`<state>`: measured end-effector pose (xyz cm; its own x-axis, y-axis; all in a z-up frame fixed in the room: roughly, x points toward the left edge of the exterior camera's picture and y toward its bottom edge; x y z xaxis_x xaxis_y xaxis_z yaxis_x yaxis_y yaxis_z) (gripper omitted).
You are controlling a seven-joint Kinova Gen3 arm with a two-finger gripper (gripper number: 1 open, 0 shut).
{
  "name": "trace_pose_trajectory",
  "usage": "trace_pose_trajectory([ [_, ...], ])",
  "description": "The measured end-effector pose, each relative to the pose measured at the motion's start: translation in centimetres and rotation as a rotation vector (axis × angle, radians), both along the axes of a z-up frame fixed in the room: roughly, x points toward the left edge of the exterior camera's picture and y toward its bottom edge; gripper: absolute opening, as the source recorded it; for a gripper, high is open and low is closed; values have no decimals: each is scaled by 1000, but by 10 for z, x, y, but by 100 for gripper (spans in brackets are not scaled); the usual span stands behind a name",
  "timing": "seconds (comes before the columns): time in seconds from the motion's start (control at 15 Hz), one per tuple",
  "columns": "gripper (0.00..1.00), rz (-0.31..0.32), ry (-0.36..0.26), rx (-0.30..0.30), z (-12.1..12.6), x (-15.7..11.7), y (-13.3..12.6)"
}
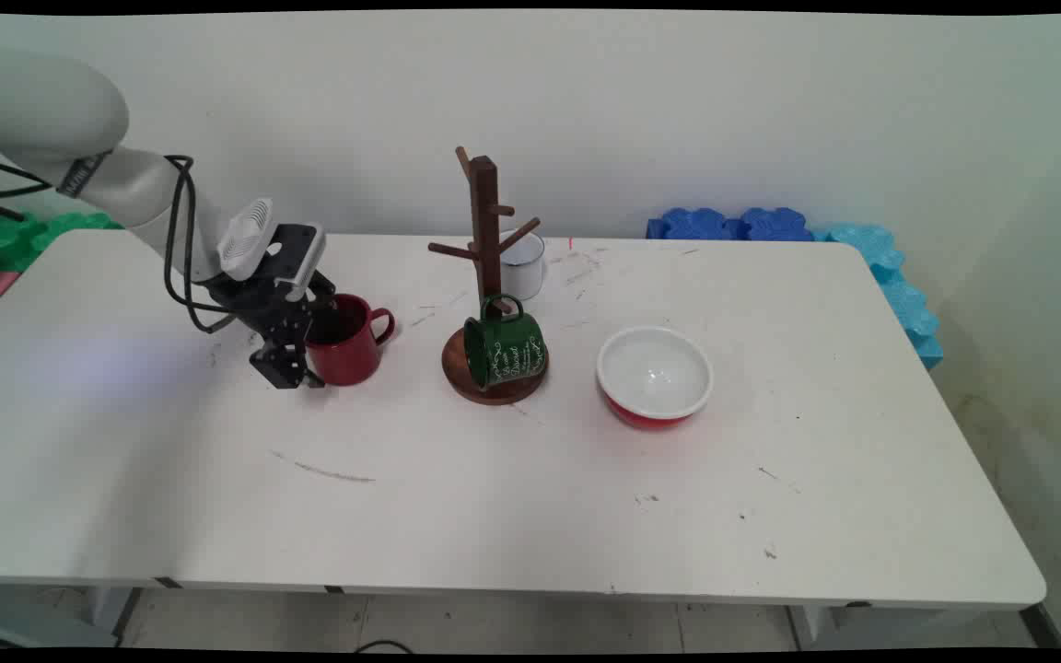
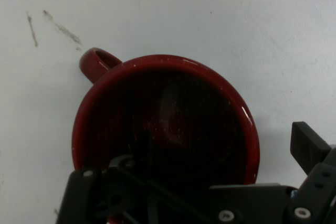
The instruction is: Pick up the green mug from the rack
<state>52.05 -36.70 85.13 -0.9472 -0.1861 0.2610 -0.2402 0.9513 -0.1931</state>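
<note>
Scuff marks (image 1: 323, 472) streaked the white table (image 1: 494, 516) toward its near edge, closer to the camera than anything else on it. Farther back, by the left edge, the black gripper (image 1: 302, 373) reached down over the red mug (image 1: 346, 343). Its fingers (image 2: 310, 148) straddled the mug's wall on the side away from the handle: one went down into the dark inside, the other stood outside the rim, and they were spread wide. The pads were not gripping the wall. The mug stood upright on the table, its handle turned toward the middle of the table, with the white arm (image 1: 144, 198) and its black cables (image 1: 182, 249) slanting in over the far left corner.

Near the table's centre, well apart from the mug, stood a dark wooden mug tree (image 1: 486, 239) on a round base. A green mug (image 1: 504, 349) with white lettering hung tilted from a low peg, its mouth turned toward the left edge and its body just above the base. Behind the tree, toward the far edge, sat a white enamel mug (image 1: 525, 264) with a dark rim. Toward the right edge from the tree was a bowl (image 1: 655, 376), white inside and red outside, upright. Blue foam pieces (image 1: 862, 253) lay beyond the far right corner, and green ones (image 1: 24, 235) beyond the far left.
</note>
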Motion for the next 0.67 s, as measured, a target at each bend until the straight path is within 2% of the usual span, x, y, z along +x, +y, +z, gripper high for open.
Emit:
trace_pose_trajectory([
  [0.33, 100, 8, 7, -15, 7, 0, 3],
  [0.67, 100, 51, 38, -42, 22, -1, 12],
])
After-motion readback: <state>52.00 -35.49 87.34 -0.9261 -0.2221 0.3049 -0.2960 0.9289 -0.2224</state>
